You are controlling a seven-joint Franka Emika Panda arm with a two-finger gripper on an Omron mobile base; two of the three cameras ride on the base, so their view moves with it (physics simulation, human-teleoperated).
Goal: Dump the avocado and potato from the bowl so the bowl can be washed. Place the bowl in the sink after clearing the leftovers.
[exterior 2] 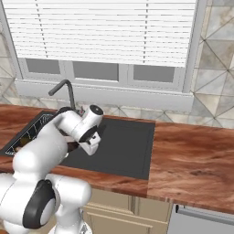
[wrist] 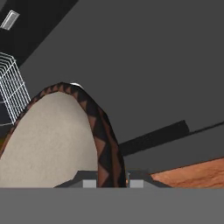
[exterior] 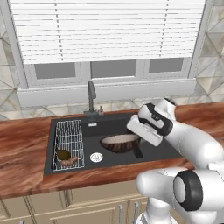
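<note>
Bowl (exterior: 119,142) | round, brown-patterned rim | pinched by gripper (wrist: 112,183) | likely unglazed

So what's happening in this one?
The arm holds the bowl by its rim, inside the sink. In the hand view the gripper is shut on the rim, one of the fingers inside and the other outside. The bowl's cream inside looks empty there. The avocado and potato already lie in the wire rack at the sink's left end. Whether the bowl rests on the sink floor or hangs just above it, I can't tell.
</note>
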